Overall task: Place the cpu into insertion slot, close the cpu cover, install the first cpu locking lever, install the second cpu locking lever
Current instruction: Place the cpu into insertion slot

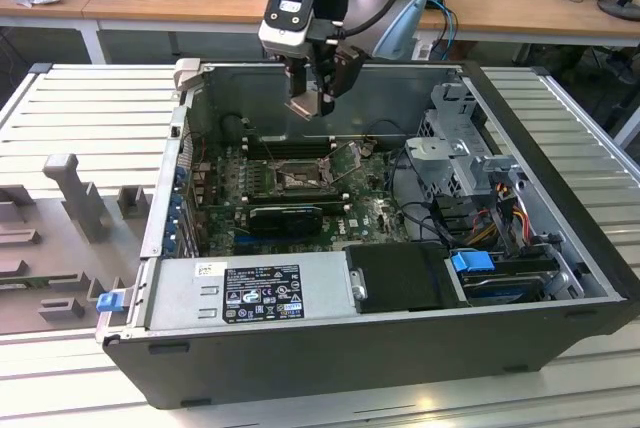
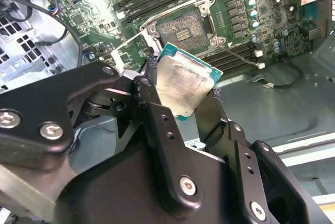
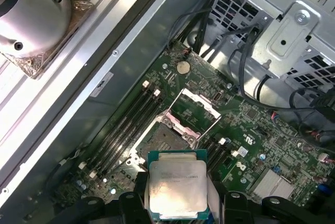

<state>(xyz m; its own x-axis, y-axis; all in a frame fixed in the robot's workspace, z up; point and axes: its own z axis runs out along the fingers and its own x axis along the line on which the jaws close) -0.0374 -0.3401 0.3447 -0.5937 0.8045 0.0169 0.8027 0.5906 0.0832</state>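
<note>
Stage one of four, in progress. My gripper is closed on the cpu, pinched by its edges between both fingers with the silver-grey top showing in both wrist views. I hover over the open computer case, well clear of the green board. In the exterior view the insertion slot lies at about six o'clock from my fingertips. The slot is bare, its contact field exposed. The cpu cover stands swung open at roughly two o'clock of the slot in the exterior view, and a thin locking lever appears released. Judged from this, nothing is seated yet: placement, cover closing and both levers remain.
</note>
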